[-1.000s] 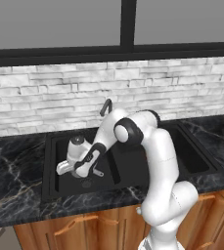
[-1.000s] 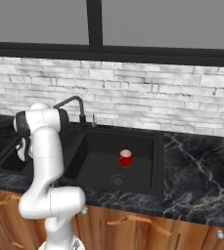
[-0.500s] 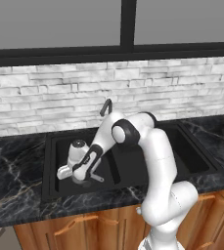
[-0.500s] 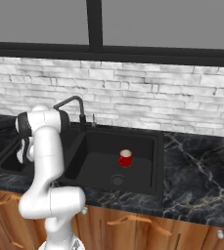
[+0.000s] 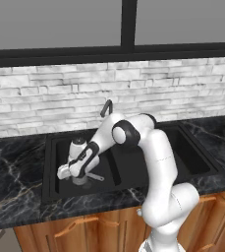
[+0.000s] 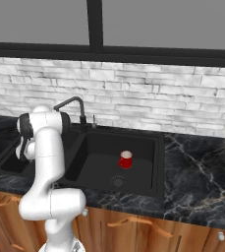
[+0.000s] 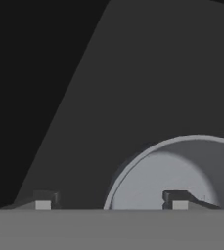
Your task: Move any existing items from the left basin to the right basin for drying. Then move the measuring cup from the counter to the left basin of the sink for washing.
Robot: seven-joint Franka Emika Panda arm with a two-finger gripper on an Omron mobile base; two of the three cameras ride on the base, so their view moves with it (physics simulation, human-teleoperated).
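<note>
1. Black double sink (image 5: 133,189) set in the marble counter (image 5: 15,167); faucet (image 6: 70,104) behind the divider, brick wall and window above.
2. Right basin (image 6: 148,147): red cup (image 6: 126,159) standing upright on the floor, near the drain, well apart from the walls. First half of the task looks done.
3. Left basin (image 5: 52,162): arm reached down inside, gripper (image 5: 77,176) low over the floor.
4. Measuring cup (image 5: 84,178) down in the left basin under the hand, thin handle (image 5: 97,177) pointing toward the divider. Looks set on the floor, contact hard to confirm from the base view.
5. Hand view: grey cup bowl (image 7: 182,171) seen from above, one fingertip (image 7: 178,199) over the bowl, the other outside the rim. Jaws spread, nothing pinched; reads as a release.
6. Judgement: second half essentially placed. Left: lift clear and retract.
7. Room: basin narrow, front and left walls close to the hand, divider and faucet on the other side. Straight up is the open way out; sideways risks clipping the rim or nudging the handle.
</note>
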